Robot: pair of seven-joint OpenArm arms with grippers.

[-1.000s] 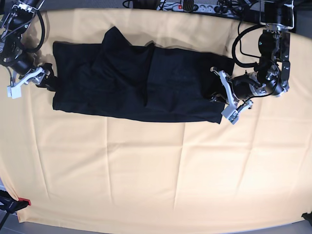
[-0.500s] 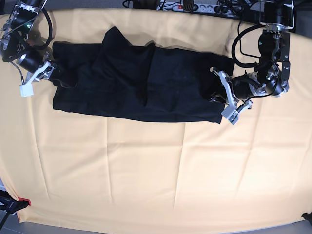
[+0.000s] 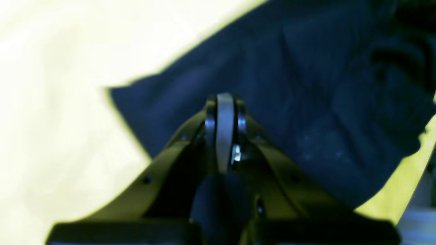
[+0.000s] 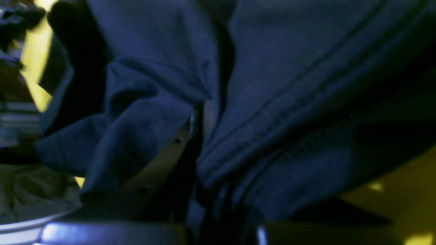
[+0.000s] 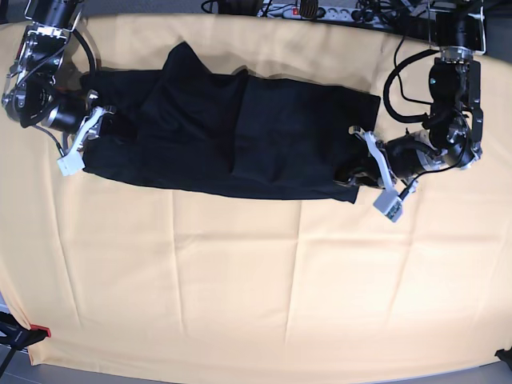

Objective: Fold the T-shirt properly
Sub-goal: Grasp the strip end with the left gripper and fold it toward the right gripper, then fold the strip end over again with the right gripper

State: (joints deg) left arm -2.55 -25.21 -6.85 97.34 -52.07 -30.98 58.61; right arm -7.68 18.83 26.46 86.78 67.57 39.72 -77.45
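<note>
The black T-shirt [image 5: 240,136] lies stretched left to right across the far half of the yellow table cover, with folds bunched at its upper left. My left gripper [image 5: 362,171] is at the shirt's right edge. In the left wrist view its jaws [image 3: 224,102] are shut, with dark cloth [image 3: 306,102] beyond them. My right gripper [image 5: 98,122] is at the shirt's left edge. In the right wrist view it [image 4: 201,119] is shut, and folds of the cloth [image 4: 289,85] drape over and hide most of its fingers.
The yellow table cover [image 5: 264,288] fills the near half of the base view. A power strip and cables [image 5: 320,11] run along the back edge. A small red clamp [image 5: 40,330] sits at the near left corner.
My right gripper has moved rightward and closed at the shirt's left edge. My left gripper has shifted slightly down and turned at the right edge.
</note>
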